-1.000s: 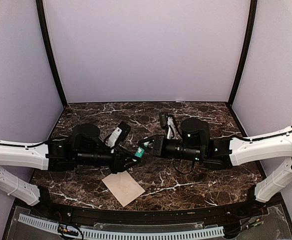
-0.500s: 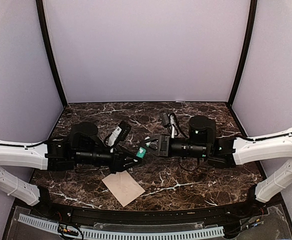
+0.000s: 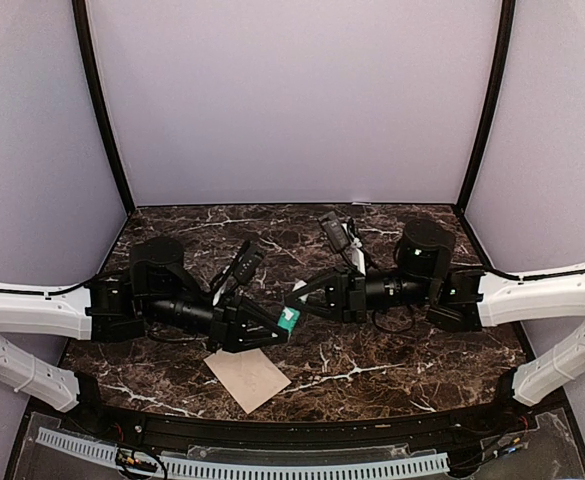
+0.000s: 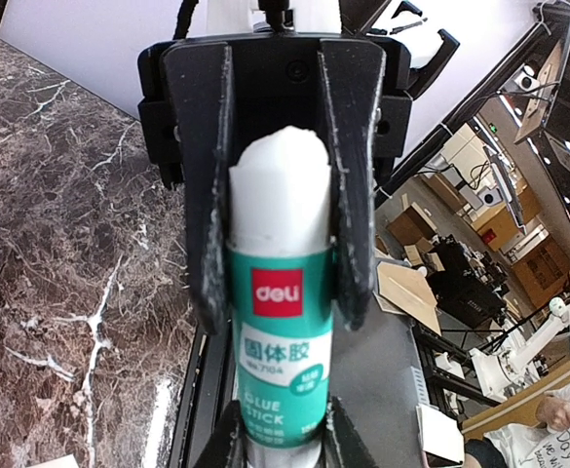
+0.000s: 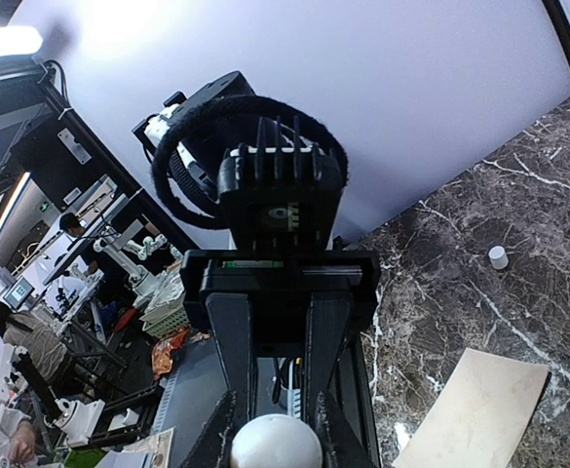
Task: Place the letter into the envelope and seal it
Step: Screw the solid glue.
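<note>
One flat tan paper, which I take for the envelope, lies near the table's front edge. Its flap cannot be made out, and the letter is hidden; no second sheet shows. My left gripper is above and just behind it, shut on a teal glue stick whose white end points away from the palm. My right gripper hangs a short way to the right and behind, close to the left, holding a white round cap.
The dark marble table is walled by lilac panels on three sides. A small white cylinder stands on the marble beyond the paper in the right wrist view. A black rail runs along the near edge.
The two grippers were nearly touching at the glue stick; they are still close together. The right one drew back to the right, and the left moved slightly right and toward the front with the stick.
</note>
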Robot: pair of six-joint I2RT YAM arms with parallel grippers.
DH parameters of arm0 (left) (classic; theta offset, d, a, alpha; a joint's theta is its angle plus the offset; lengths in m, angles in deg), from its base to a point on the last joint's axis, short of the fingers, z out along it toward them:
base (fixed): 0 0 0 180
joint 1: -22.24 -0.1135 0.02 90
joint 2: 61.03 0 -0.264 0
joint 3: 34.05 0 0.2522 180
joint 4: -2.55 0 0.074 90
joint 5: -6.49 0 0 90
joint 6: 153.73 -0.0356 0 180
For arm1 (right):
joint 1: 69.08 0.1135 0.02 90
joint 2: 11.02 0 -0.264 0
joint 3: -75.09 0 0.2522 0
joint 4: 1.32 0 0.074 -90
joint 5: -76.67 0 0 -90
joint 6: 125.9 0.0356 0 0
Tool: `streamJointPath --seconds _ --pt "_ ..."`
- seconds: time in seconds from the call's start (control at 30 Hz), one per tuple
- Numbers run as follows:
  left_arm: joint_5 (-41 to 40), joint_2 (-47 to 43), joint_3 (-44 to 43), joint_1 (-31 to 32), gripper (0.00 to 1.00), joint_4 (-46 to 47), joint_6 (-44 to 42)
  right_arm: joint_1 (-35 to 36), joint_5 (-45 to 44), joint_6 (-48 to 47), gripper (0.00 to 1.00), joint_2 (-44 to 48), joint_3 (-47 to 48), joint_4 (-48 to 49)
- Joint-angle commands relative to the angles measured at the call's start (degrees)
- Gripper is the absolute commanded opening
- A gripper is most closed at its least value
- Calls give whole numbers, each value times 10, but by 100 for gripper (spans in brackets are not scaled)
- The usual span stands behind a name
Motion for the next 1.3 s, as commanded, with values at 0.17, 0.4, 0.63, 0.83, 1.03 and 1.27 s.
streamJointPath --seconds 0.17,0.4,0.63,0.83,1.03,1.27 --pt "-139 -21 20 2 0 -11 -33 3 -99 0 71 63 -21 1" --pt "-330 -17 22 2 0 -52 -24 3 -350 113 73 84 -59 -83" --pt "-411 4 10 3 0 -77 -4 42 -386 139 67 12 -2 -103" --pt "-406 15 13 2 0 -65 3 54 -395 128 56 -74 79 -144" --pt "-398 15 15 3 0 -62 3 56 -385 122 56 -131 141 -171" --pt "-388 14 17 3 0 -64 -3 56 -371 129 30 -162 157 -165"
